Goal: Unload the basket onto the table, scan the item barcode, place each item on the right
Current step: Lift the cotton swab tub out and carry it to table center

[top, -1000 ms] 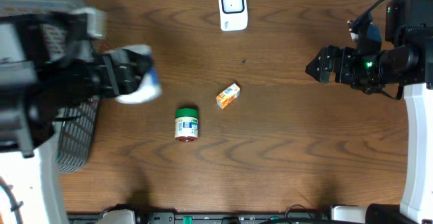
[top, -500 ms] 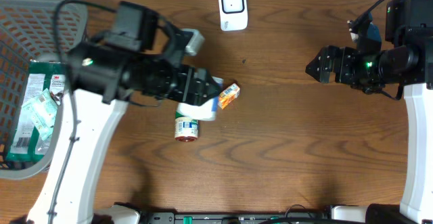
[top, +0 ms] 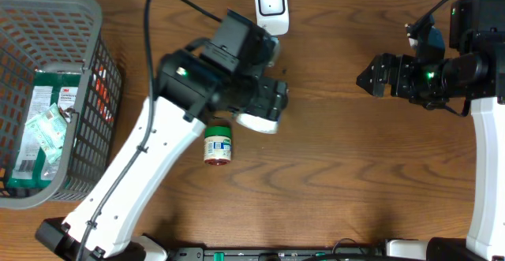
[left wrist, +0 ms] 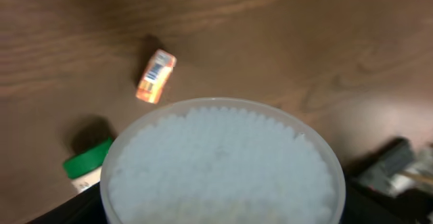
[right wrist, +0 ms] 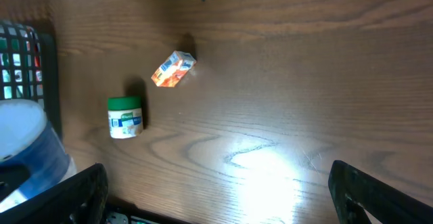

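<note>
One tub (left wrist: 223,163), gripped by the left end effector (top: 267,105), hangs near the orange box; the right end effector (top: 364,78) gapes open.

One tub (left wrist: 223,163), one jar (top: 217,144), one box (left wrist: 156,76), one scanner (top: 271,7), one basket (top: 102,87).

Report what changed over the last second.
The left gripper swung rightward from beside the basket to mid-table, carrying the white tub toward the orange box; its grip did not change. The green-lidded jar, orange box, scanner and right gripper stayed put.
</note>
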